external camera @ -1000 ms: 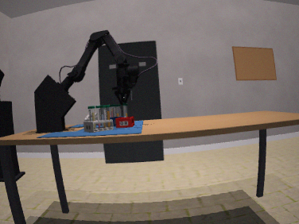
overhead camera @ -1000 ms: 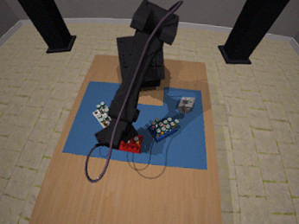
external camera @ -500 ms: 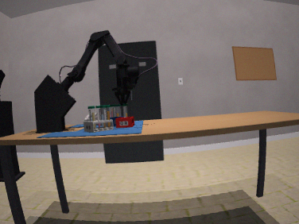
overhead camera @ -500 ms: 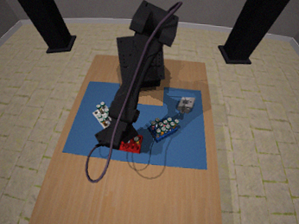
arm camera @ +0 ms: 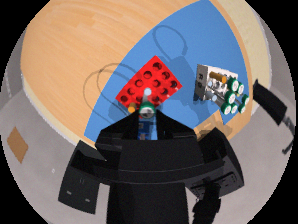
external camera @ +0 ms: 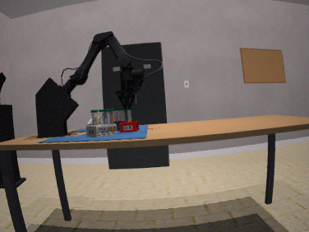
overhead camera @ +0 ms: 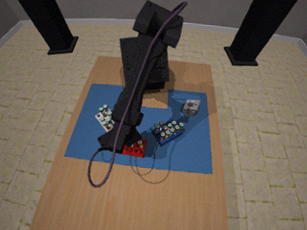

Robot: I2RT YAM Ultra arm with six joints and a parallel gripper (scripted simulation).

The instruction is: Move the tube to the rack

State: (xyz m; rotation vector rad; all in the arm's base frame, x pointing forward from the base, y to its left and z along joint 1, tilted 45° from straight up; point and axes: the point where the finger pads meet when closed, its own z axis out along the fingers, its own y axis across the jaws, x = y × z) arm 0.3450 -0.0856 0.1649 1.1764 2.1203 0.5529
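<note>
My gripper (external camera: 125, 103) (arm camera: 147, 113) hangs straight over the red quarantine rack QR (overhead camera: 138, 148) (external camera: 131, 126) (arm camera: 164, 80). A tube (arm camera: 147, 124) (external camera: 128, 113) with a green cap and a blue label stands upright between the fingers, its lower end at the red rack. The fingers stand slightly apart and loose around it. The white rack RB (overhead camera: 102, 120) (external camera: 96, 131) (arm camera: 209, 79) holds several tubes to the left. The blue rack RA (overhead camera: 168, 135) holds several tubes to the right. In the top view the arm hides the gripper.
A small grey button box (overhead camera: 191, 107) stands behind the blue rack on the blue bench mat (overhead camera: 184, 156). The arm's cable (overhead camera: 99, 182) loops over the wooden table in front of the mat. The arm's base stands at the back of the mat.
</note>
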